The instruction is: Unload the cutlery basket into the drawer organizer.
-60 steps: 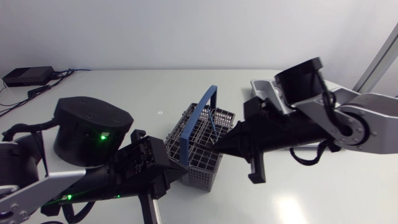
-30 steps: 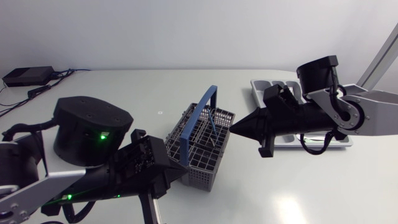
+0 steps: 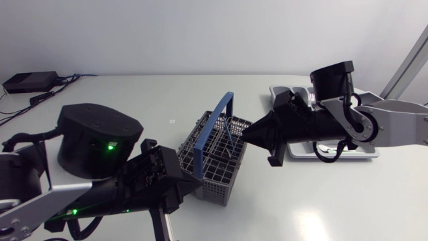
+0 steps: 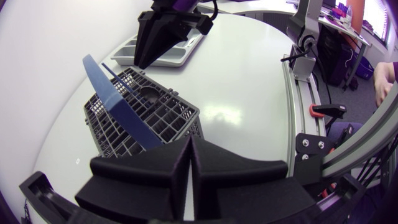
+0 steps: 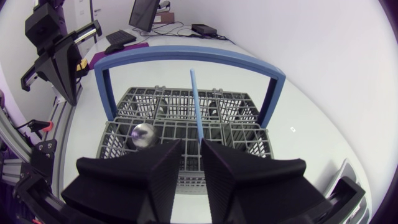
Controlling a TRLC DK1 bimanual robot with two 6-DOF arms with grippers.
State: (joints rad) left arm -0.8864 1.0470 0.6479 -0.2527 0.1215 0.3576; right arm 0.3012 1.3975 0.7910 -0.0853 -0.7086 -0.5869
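Basket loaded, grippers at opposite sides

Grey cutlery basket (image 3: 224, 181) with blue handle (image 3: 216, 112) sits upright mid-table, between the two arms. Right gripper (image 5: 191, 144) is at the basket's organizer-side rim — jaws a narrow slit apart, holding nothing. Thin blue-handled utensil (image 5: 196, 106) stands in a compartment just ahead of the slit; cannot tell if it touches a finger. Spoon (image 5: 144, 135) sits bowl-up in a neighbouring compartment. Left gripper (image 4: 190, 142) is just beside the basket's opposite corner — jaws pressed together, empty. Drawer organizer (image 3: 284, 92) lies behind the right arm, apart from the basket, mostly hidden.
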